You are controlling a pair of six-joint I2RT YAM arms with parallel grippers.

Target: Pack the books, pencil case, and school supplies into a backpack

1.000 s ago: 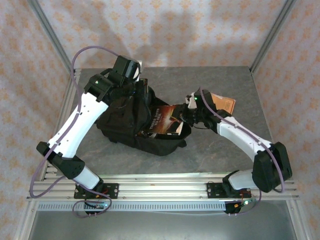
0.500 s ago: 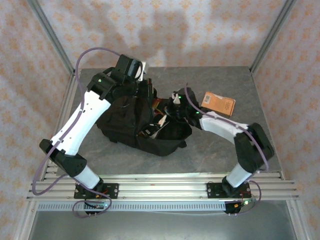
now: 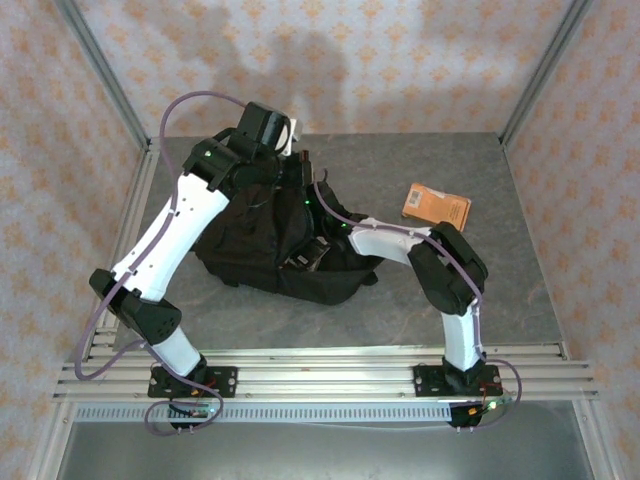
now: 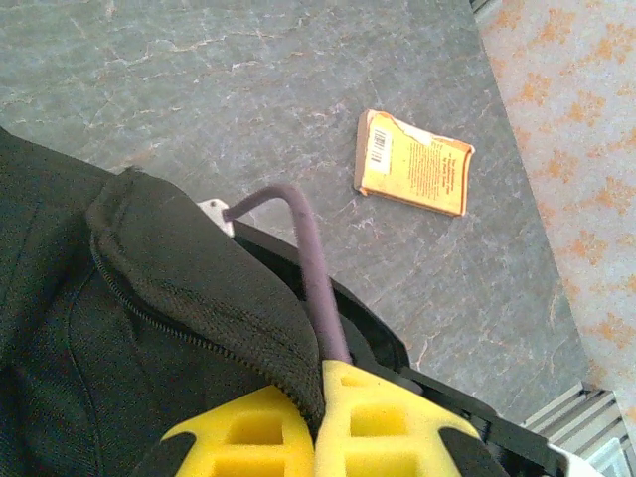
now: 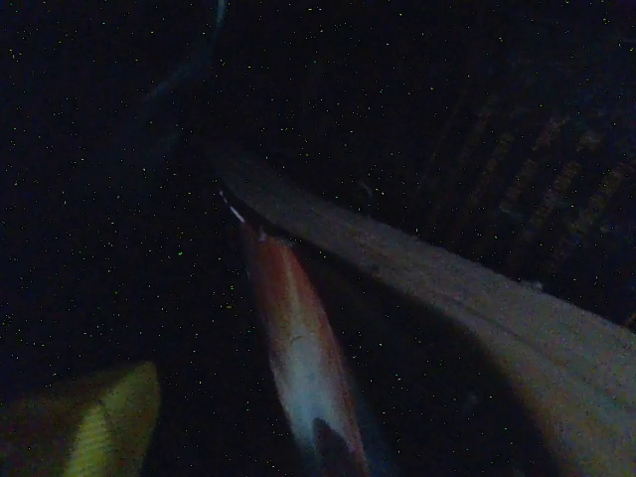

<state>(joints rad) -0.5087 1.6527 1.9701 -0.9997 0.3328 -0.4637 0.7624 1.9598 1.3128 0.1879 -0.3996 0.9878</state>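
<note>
My right arm [image 3: 385, 238] crowds the backpack [image 3: 245, 255] mouth, a book [image 5: 298, 378] wedged below. The bare table [image 3: 450, 295] at frame right is passable, except the orange booklet [image 3: 436, 206] upper right.

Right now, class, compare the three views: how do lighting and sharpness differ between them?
Top external: evenly lit and sharp, soft arm shadows on the back wall, the backpack a detail-poor black mass. Left wrist: bright, the orange booklet crisp, the yellow gripper fingers soft near the lens. Right wrist: nearly black, speckled with noise.

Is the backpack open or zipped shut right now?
Open. The left gripper pinches the backpack by its zip-edged rim, and the right arm reaches into the mouth, its wrist camera looking at a book in the dark interior.
</note>
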